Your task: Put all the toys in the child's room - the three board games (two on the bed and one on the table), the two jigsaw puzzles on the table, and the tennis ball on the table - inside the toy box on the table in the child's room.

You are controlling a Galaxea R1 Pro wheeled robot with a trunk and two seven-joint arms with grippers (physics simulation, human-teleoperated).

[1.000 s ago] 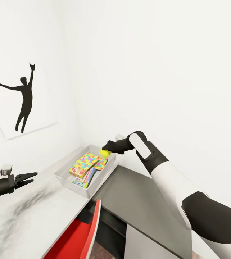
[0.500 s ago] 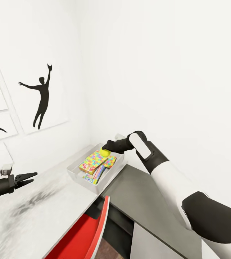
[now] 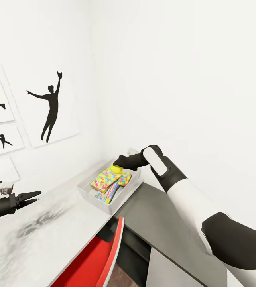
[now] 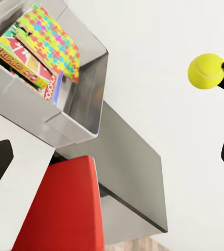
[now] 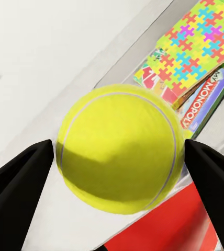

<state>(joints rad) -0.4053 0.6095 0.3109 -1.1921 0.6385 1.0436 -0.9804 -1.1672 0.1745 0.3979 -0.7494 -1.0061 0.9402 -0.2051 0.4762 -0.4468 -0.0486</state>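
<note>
Two lids (image 4: 25, 63) read SKIP-BO, MONOPOLY.

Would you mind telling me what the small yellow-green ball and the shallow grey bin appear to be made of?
The small yellow-green ball, held in the right hand, looks like matte felt: a pale curved seam crosses an unshiny surface, as on a tennis ball. The shallow grey bin looks like smooth plastic or thin metal; its sloped walls carry a soft sheen. The render leaves that open.
</note>
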